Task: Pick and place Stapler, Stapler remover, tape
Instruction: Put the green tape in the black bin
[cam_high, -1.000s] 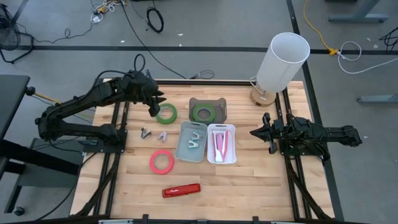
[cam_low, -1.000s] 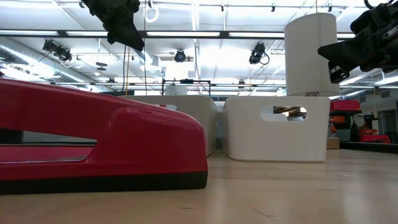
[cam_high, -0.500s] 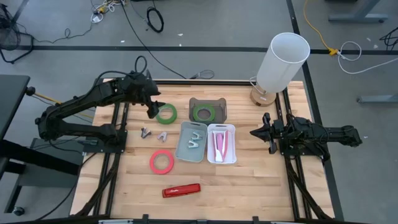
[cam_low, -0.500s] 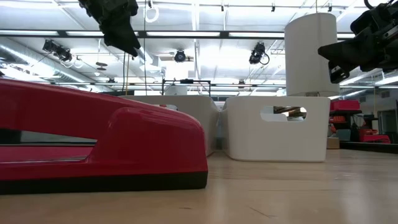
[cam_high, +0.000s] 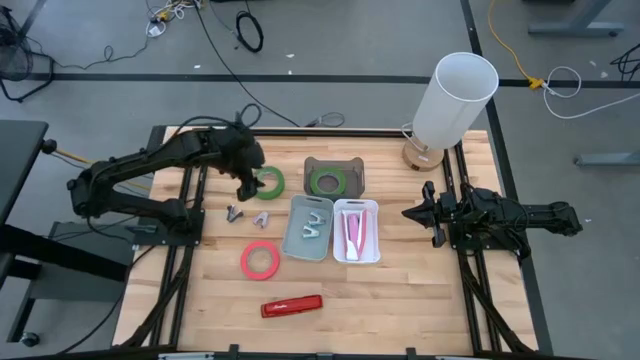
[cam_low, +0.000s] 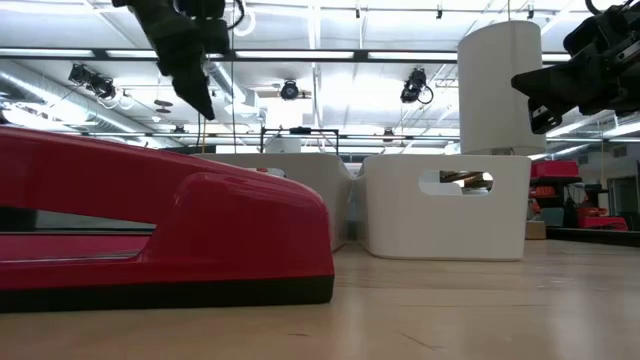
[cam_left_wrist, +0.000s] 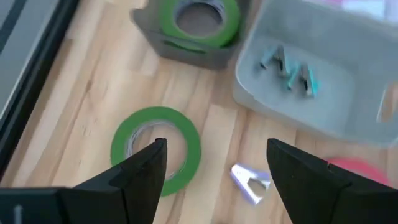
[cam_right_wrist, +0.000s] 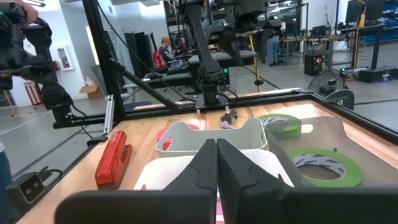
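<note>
My left gripper (cam_high: 244, 186) hangs open above the table, pointing steeply down, right beside a loose green tape roll (cam_left_wrist: 157, 149) that lies flat on the wood. In its wrist view one fingertip stands over the roll's hole. A small staple remover (cam_left_wrist: 251, 181) lies between the fingers, farther down on the table. The red stapler (cam_high: 292, 305) lies near the table's front edge, with a pink tape roll (cam_high: 260, 260) a little beyond it. At the table's right, my right gripper (cam_high: 408, 213) waits level and shut.
A dark tray (cam_high: 334, 178) holds another green roll. A grey bin (cam_high: 308, 228) holds staple removers, and a white bin (cam_high: 356, 230) holds a pink stapler. Two loose staple removers (cam_high: 248, 215) lie left of the bins. A white lamp (cam_high: 455, 100) stands at the far right.
My left gripper has sunk toward the table beside the green roll, tipping to point more steeply down, and its fingers have spread wider. Nothing on the table has moved.
</note>
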